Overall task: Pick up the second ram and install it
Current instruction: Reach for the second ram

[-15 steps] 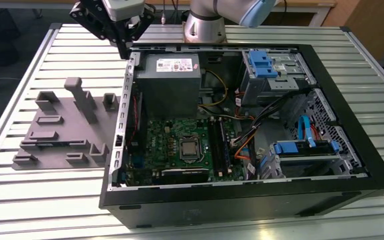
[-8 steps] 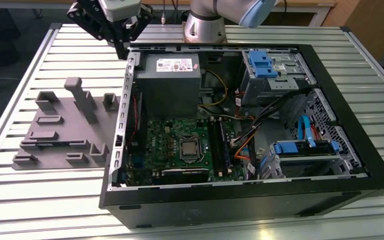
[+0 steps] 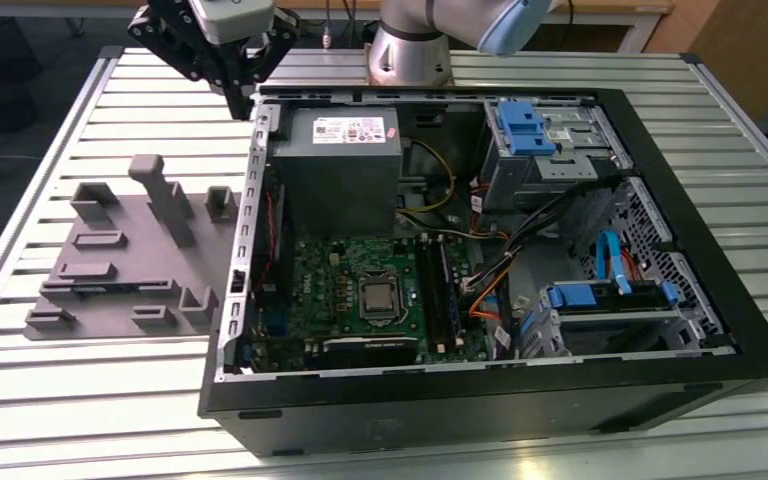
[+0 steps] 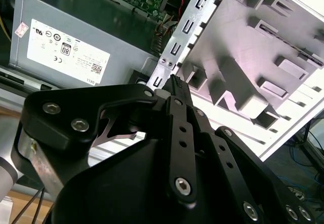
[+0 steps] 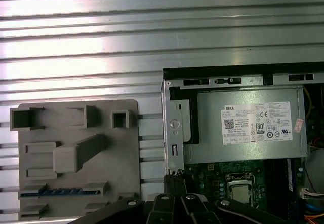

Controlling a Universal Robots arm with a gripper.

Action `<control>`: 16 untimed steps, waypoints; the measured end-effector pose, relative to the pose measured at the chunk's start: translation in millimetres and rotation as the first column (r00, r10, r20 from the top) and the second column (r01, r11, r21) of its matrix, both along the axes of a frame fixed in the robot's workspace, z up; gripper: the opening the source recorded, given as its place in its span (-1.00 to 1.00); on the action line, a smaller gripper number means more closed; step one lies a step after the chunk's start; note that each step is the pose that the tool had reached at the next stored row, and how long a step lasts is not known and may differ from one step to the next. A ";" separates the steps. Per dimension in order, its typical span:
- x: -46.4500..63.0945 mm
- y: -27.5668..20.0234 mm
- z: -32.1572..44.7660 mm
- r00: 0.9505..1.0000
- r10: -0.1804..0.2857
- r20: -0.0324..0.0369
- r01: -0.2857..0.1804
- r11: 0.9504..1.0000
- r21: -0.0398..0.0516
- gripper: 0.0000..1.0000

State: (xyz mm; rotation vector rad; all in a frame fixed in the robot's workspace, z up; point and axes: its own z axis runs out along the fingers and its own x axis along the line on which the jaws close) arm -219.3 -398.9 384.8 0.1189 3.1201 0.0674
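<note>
Item one, the gripper (image 3: 241, 100): I am reading it as closed, fingertips meeting with nothing between them, and it is hanging above the rear corner of the open computer case (image 3: 491, 405), over the metal side wall beside the grey power-supply box (image 3: 337, 165). Item two, the second ram (image 5: 50, 191): in the first wrist view I am taking the dark strip with bluish patches, sitting edge-up in the long slot of the grey fixture tray (image 5: 129, 153), to be the module, though I am not making out its detail. It is resting well apart from the gripper, untouched. Item three, the tray itself: it is lying on the slatted table (image 3: 64, 400) just beside the case, on the exterior view's left. Item four, the green motherboard (image 3: 331, 285): it is sitting below the power supply, with the long black memory slots (image 3: 431, 290) running alongside the processor socket; I cannot tell whether one is already filled. Step in hand, by my judgement: the pickup is not yet begun and I am positioning for it. A grasp would be calling for the jaws to open, line up across the strip's thin faces, and come straight down so the neighbouring posts of the tray are not struck.
</note>
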 end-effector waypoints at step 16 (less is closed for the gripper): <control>-7.5 0.0 -1.2 1.000 0.000 -0.001 0.000 1.000 0.000 -0.79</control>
